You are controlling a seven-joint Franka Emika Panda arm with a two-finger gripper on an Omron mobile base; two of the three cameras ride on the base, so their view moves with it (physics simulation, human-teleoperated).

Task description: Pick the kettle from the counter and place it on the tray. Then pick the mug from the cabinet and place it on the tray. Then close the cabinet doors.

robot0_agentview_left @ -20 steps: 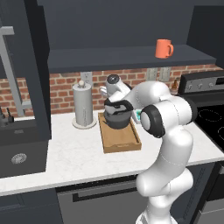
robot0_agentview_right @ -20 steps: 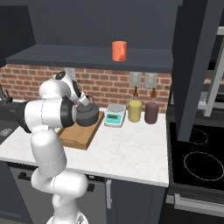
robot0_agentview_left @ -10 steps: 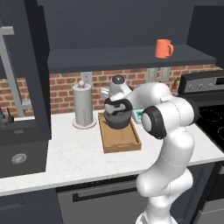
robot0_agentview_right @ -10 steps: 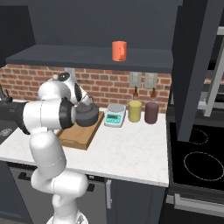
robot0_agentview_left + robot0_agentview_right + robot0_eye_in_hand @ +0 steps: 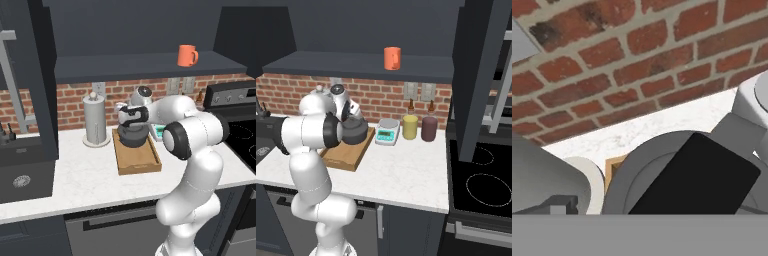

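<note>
The kettle point(image 5: 133, 136) sits at the far end of the tray point(image 5: 139, 161), its dark rounded body upright on the wood. The gripper point(image 5: 131, 116) is down around its handle with the jaws spread wide — the handle between them, and whether a fingertip touches the handle cannot be made out. From the hand camera the kettle's lid and black handle point(image 5: 697, 175) loom close beneath, with brick wall beyond. The tray lies on the white counter point(image 5: 85, 175), beside the paper-towel roll point(image 5: 95, 120) (on its left, seen from the left base camera). To the tray's other side stand a small scale point(image 5: 387, 133), a yellow-green squeeze bottle and a maroon squeeze bottle. Up on the cabinet point(image 5: 356, 65) shelf the orange mug point(image 5: 391, 58) stands alone — the cabinet door point(image 5: 478, 75) hangs open.
</note>
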